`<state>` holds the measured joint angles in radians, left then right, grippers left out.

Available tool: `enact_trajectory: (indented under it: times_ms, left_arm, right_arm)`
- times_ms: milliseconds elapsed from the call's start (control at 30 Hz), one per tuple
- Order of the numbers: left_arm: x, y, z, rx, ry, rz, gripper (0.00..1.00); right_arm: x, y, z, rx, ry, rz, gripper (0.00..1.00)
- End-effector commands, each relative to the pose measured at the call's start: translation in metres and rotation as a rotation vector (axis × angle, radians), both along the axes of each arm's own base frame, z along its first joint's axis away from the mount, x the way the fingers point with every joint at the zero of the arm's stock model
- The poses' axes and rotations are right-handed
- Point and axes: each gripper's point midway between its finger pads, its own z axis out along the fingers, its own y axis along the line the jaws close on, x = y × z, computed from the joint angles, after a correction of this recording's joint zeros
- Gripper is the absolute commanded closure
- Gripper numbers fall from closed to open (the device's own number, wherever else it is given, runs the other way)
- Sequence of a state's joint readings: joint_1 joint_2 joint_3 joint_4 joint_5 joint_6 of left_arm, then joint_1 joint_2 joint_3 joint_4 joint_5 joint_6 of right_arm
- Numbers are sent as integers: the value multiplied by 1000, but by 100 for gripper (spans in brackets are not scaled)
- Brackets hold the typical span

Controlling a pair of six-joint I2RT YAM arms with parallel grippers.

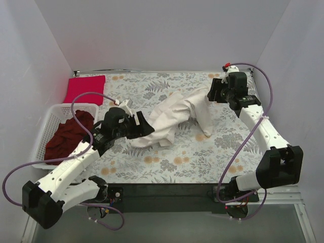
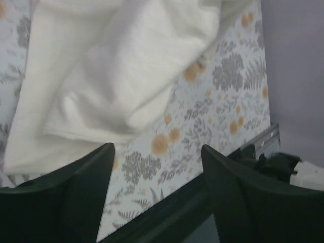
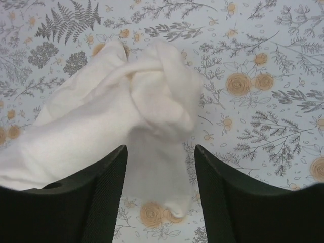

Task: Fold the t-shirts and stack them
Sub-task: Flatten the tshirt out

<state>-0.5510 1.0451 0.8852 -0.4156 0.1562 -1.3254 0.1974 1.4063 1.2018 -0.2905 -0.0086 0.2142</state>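
A: Biggest first: desk?
B: Floral print all over. Cream tee lies crumpled across the ctr, running from by the L hand to the R hand at the far-R side. It's bunched & twisted, so can't tell which face is up.
A: Other stuff round it?
B: White basket at the L edge w/ maroon tee heaped in it. L arm & its purple cable cross the basket's R side, so part of the heap is hidden. Pink tee lies flat in the far-L corner, just beyond the basket & well apart from the cream one.
A: Hands?
B: L hand is wide open w/ nothing in it. Wrist view shows bare floral desk btw the fingers & the cream tee's edge just ahead of the tips. That view's blurry, so can't tell if the tips touch cloth. R hand is also open, well above the tee's far end. A knotted lump sits ahead of it & a strip of cloth runs down btw the fingers, not pinched.
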Motion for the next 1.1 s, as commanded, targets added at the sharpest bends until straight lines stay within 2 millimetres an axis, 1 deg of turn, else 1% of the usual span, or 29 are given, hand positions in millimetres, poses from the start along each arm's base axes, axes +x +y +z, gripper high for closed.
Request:
enact_trajectory:
  times_ms: [0,33,67,133,167,200,233,267,300,367,400,467,500,533,600,633,667,700,733,767,800,833,867,900,967,1033,1067]
  left_arm:
    - [-47,3,-48,-38,235,12,28]
    - [-49,7,-45,-49,212,27,24]
    - [-50,11,-51,-40,212,45,22]
    - [-41,18,-51,-24,178,95,21]
    - [-35,20,-53,-11,172,116,21]
    - [-27,26,-55,10,162,154,21]
    - [-19,26,-54,9,138,167,21]
    - [-12,27,-62,23,153,180,21]
    - [-2,33,-66,23,154,213,21]
    - [15,35,-72,16,143,238,21]
    - [26,40,-86,43,173,265,21]
    - [36,40,-94,84,178,264,24]
    - [41,38,-103,110,210,257,28]
    - [38,38,-110,133,239,245,35]
    - [33,36,-118,159,269,217,40]
    - [24,41,-127,189,302,217,41]
    - [21,47,-130,220,302,236,41]
    - [17,51,-133,254,297,247,41]
    - [6,57,-135,279,302,253,41]
    - [2,62,-136,301,296,268,41]
    - [-4,62,-136,304,300,268,41]
    - [-15,67,-142,319,326,268,41]
    - [-21,69,-145,328,338,270,41]
    - [-29,67,-147,340,345,255,41]
    - [-43,67,-154,361,373,251,41]
    - [-53,65,-159,386,380,248,47]
    - [-57,66,-165,399,396,250,48]
  right_arm:
    - [-22,-2,-22,-9,98,25,36]
    - [-30,1,-32,-1,123,38,35]
    - [-37,6,-30,22,123,65,35]
    - [-48,13,-36,41,141,97,35]
    - [-59,18,-44,55,161,123,35]
    - [-64,22,-47,66,170,140,35]
    - [-70,28,-52,74,182,164,35]
    - [-80,31,-62,80,205,181,35]
    - [-85,33,-68,89,219,184,35]
    - [-94,38,-76,105,235,202,35]
    - [-102,41,-89,114,262,212,35]
    - [-111,48,-96,143,281,237,35]
    - [-118,51,-103,145,297,249,36]
    - [-122,53,-106,148,306,255,36]
    - [-127,58,-106,150,303,274,36]
    - [-132,65,-109,145,302,300,36]
    - [-135,70,-109,144,299,320,36]
    - [-141,82,-108,138,294,361,36]
    - [-141,88,-107,133,277,384,36]
    - [-142,93,-110,113,273,397,36]
    - [-148,104,-112,99,274,433,36]
    - [-148,110,-112,91,271,449,36]
    - [-147,114,-118,74,281,456,36]
    - [-152,122,-120,65,289,480,36]
    - [-151,131,-124,51,300,501,37]
    - [-154,142,-126,43,305,532,37]
    - [-153,146,-127,37,306,538,37]
